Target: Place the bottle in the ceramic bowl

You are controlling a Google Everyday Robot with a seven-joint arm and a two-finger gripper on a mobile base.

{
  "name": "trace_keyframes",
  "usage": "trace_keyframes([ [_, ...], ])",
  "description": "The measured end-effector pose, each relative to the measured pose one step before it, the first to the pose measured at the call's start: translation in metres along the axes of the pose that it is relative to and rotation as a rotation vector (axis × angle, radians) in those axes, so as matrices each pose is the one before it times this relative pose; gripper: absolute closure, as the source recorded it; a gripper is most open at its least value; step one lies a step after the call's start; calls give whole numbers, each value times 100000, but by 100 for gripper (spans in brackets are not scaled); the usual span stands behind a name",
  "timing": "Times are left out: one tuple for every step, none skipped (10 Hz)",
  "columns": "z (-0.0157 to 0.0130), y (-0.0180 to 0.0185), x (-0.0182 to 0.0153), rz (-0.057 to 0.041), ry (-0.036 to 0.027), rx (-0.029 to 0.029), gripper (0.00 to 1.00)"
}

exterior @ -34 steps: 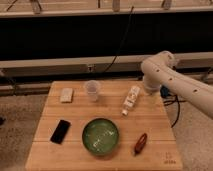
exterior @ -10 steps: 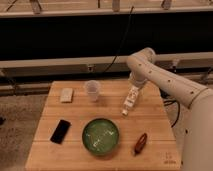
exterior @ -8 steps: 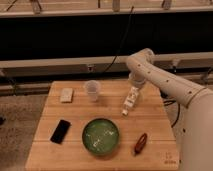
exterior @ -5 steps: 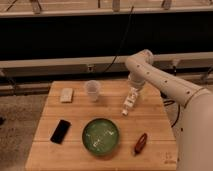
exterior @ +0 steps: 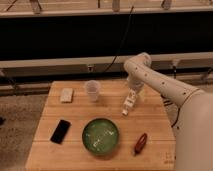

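Observation:
The bottle (exterior: pixel 129 103) is small and white with an orange-marked label. It lies on its side on the wooden table (exterior: pixel 155 127), right of centre. My gripper (exterior: pixel 133 91) hangs at the bottle's far end, just above it, and stands open with its fingers pointing down. The arm reaches in from the right. The ceramic bowl (exterior: pixel 101 135), green and glossy, sits near the table's front edge, left of and nearer than the bottle, with nothing in it.
A clear plastic cup (exterior: pixel 92 90) stands left of the bottle. A beige block (exterior: pixel 66 95) lies at the back left, a black phone (exterior: pixel 60 131) at the front left and a dark red-brown oblong object (exterior: pixel 141 143) right of the bowl.
The arm has swung in from the right until the gripper is over the bottle's far end, and it has sunk slightly in the last second. The bottle has not moved.

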State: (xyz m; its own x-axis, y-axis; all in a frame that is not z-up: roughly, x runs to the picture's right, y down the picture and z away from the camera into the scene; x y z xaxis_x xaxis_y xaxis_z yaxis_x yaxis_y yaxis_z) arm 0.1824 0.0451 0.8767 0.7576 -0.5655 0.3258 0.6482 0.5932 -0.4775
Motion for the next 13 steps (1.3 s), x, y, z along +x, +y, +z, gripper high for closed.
trace_keyframes([
  [409,-144,-285,-1372,-290,-199,20],
  [313,-27,-164,-1154,-251,-347,20],
  [327,34,-147,-1032,-169,-440,20],
  [194,-78,-215,-1453,-274,-235,20],
  [410,53,-327,-1884,-363,-583,20],
  [219,62,-176,-1072,-164,-354,20],
  [359,-28,-312,-1542,-234,-288,20],
  [134,-13,-179,-972,49,-180,20],
  [60,-43,-197,-917,63,-201,20],
  [166,-110,-221,-684,-17,-138,20],
  [301,-171,-247,-873,-73,-100,20],
  [156,6,-53,-421,69,-163,20],
  [231,87,-89,-497,-68,-358,20],
])
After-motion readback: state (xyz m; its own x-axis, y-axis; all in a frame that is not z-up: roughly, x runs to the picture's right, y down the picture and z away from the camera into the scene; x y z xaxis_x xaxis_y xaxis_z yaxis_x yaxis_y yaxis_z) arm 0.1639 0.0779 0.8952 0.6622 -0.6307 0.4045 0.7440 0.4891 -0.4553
